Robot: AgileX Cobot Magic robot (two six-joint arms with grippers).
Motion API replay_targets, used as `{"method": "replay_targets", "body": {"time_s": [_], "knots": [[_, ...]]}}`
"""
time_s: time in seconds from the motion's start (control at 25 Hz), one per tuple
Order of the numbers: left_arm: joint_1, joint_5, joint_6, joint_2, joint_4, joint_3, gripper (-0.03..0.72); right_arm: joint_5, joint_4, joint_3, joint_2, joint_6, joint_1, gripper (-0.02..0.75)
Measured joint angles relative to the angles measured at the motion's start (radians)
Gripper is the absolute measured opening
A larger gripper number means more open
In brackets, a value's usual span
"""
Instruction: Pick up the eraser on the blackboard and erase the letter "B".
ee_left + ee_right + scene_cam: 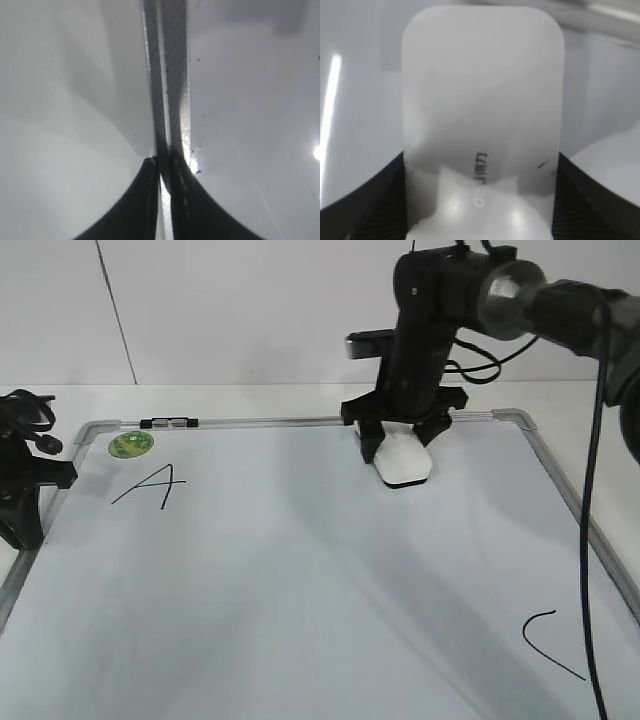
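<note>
The white glossy eraser [403,462] lies on the blackboard [300,590] near its far edge, right of centre. My right gripper [400,440] reaches down over the eraser's far end. In the right wrist view its black fingers [481,165] press against both long sides of the eraser [482,100]. The letter "B" shows in no view. My left gripper [25,530] is shut and empty at the board's left frame. In the left wrist view its tips [164,165] hang over the grey frame strip [167,75].
A black "A" [150,485] is drawn at the board's far left and a black "C" [548,645] at its near right. A round green sticker [131,444] and a small marker [170,423] sit by the far left corner. A black cable [590,540] hangs at right.
</note>
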Motion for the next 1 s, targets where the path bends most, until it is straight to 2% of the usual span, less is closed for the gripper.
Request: {"method": "replay_targets", "body": {"time_s": [0.12, 0.4, 0.8, 1.0], "knots": [[0.0, 0.0, 0.0, 0.0, 0.002, 0.0, 0.026, 0.0, 0.008, -0.002, -0.002, 0.004, -0.051, 0.54], [0.0, 0.002, 0.0, 0.0, 0.002, 0.0, 0.026, 0.005, 0.0, 0.033, -0.05, 0.004, -0.056, 0.54], [0.0, 0.002, 0.0, 0.0, 0.002, 0.0, 0.026, 0.005, 0.0, 0.369, -0.371, -0.04, -0.067, 0.54], [0.0, 0.002, 0.0, 0.0, -0.004, 0.0, 0.026, 0.003, 0.0, 0.511, -0.472, -0.059, -0.146, 0.54]]}}
